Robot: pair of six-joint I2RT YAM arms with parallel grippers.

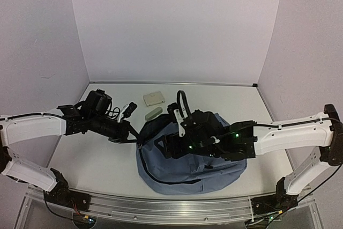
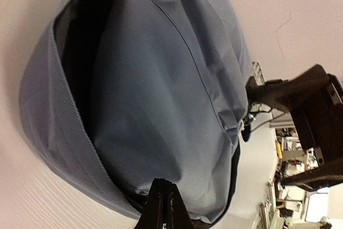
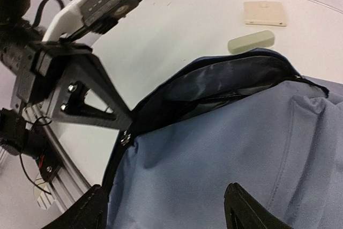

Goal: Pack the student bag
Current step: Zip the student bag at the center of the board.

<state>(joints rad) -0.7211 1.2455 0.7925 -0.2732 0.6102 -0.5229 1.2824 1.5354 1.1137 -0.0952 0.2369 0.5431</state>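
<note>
The student bag [image 1: 187, 172], grey-blue fabric with a dark lining, lies in the middle of the table with its mouth towards the left arm. My left gripper [image 2: 163, 199] is shut, pinching the bag's rim at the opening [image 1: 138, 135]; the right wrist view shows its tip on the rim [image 3: 126, 132]. My right gripper [image 3: 166, 210] hovers low over the bag's blue outer fabric [image 3: 225, 148] with its fingers [image 3: 246, 213] wide apart and nothing between them. In the top view the right gripper [image 1: 165, 147] sits over the bag's left half. The bag's inside [image 2: 80, 57] is dark and I cannot see what it contains.
A cream square pad [image 1: 154, 98] and a cream oblong block [image 1: 153, 113] lie on the table just behind the bag's opening, also in the right wrist view as the pad [image 3: 263, 13] and block [image 3: 251, 41]. A black cable loop [image 1: 183, 100] stands up on my right gripper.
</note>
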